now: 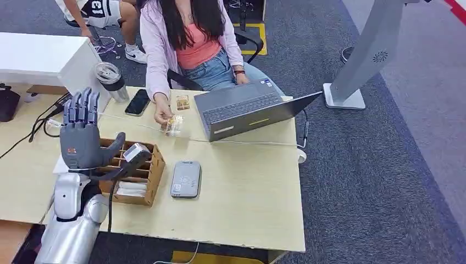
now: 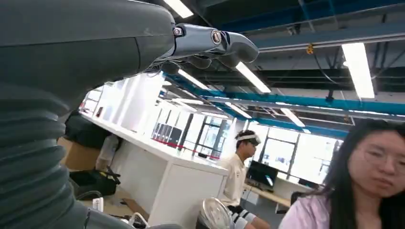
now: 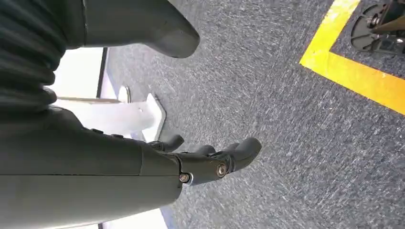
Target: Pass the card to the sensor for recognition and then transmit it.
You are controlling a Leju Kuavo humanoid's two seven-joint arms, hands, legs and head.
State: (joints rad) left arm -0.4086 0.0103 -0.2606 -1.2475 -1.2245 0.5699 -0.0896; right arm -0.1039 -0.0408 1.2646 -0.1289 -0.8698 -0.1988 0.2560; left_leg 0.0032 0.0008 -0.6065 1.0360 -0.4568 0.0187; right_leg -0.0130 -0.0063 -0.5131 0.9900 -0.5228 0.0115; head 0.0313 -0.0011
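The card (image 1: 136,152) sits pinched between the thumb and a finger of the left hand (image 1: 82,135), held above the far corner of the wooden organizer box (image 1: 144,181); its pale face tilts toward the middle of the table. The rest of that hand's fingers (image 1: 81,104) stand straight up and slightly fanned, palm side turned away from the head camera. In the left wrist view the same hand (image 2: 210,45) points up toward ceiling lights, fingers curled a little at the tips.

Just right of the box, flat on the table (image 1: 247,203), lies the sensor (image 1: 186,179) — a grey rounded pad, apart from the card and the box. White cards (image 1: 131,189) lie in the box's near compartment.

The right hand (image 3: 215,160) hangs over grey carpet (image 3: 286,119) beside a yellow floor line (image 3: 353,71); its fingers are loosely apart and hold nothing.

Across the table a person (image 1: 189,41) sits behind an open laptop (image 1: 247,110), one hand (image 1: 163,114) on a small clear packet (image 1: 174,126). A phone (image 1: 137,102) and a steel tumbler (image 1: 111,80) stand near the far edge — well clear of the sensor.
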